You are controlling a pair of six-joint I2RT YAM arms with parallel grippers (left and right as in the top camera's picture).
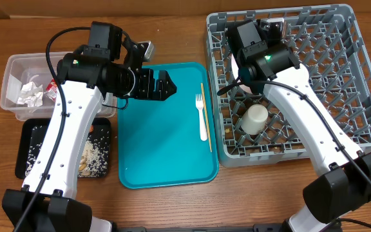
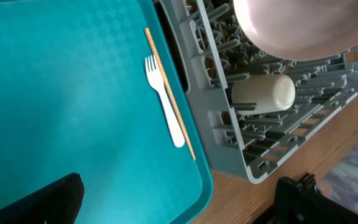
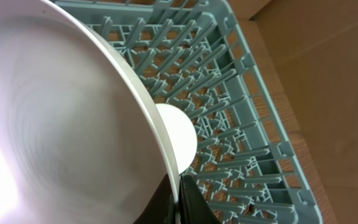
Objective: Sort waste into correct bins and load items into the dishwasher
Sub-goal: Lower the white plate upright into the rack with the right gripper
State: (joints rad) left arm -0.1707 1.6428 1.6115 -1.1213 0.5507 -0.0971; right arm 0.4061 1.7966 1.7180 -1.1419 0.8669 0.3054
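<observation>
Pinching the bowl [image 3: 61,124] rim, right jaws clamp tight; left jaws gape wide, empty, over tray [image 1: 153,148].

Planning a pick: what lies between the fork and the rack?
A thin stick beside the fork, then the tray's rim; clearest in the left wrist view.

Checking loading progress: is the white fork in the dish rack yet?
Out. The fork lies flat on the teal tray beside the wooden stick, outside the dish rack.
</observation>
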